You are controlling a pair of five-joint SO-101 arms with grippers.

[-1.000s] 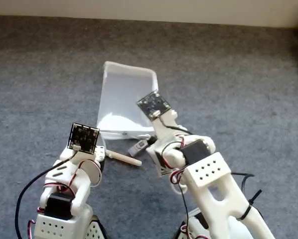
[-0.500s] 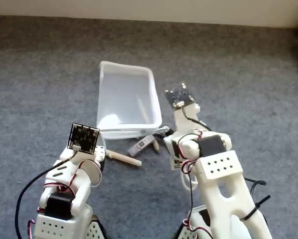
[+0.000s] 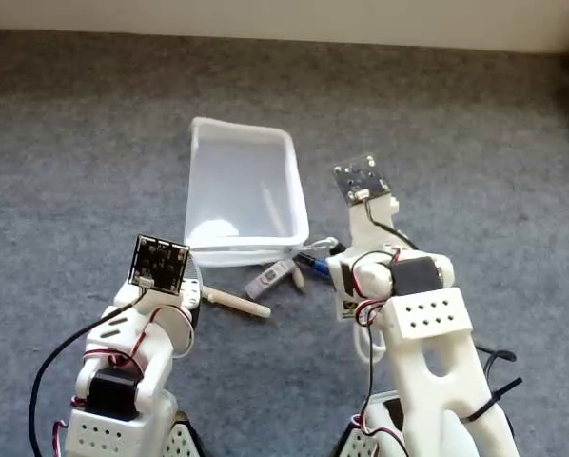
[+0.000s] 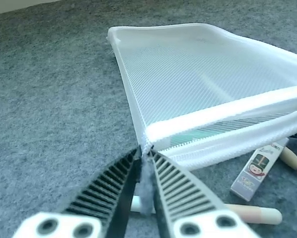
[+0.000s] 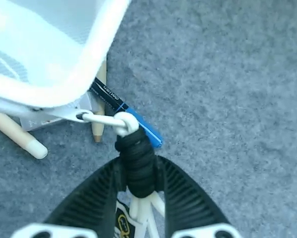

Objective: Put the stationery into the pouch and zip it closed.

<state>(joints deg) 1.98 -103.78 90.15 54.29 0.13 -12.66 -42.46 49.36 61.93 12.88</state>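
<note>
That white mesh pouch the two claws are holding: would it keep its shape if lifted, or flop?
Probably flop: the pouch is thin see-through mesh, and its rim bows between the left gripper pinching a corner and the right gripper holding the zip cord. Likely light as well, since little shows inside it.

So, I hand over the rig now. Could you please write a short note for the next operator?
Left claw: shut on the corner tab of the pouch.
Right claw: shut on the black zip cord.
Things: the pouch lies on the carpet. The cream pen, small box, pencil and blue pen lie outside, by its near edge.
Done: pouch held at both ends; its mouth looks open.
Left: put those four in, then zip it closed.
</note>
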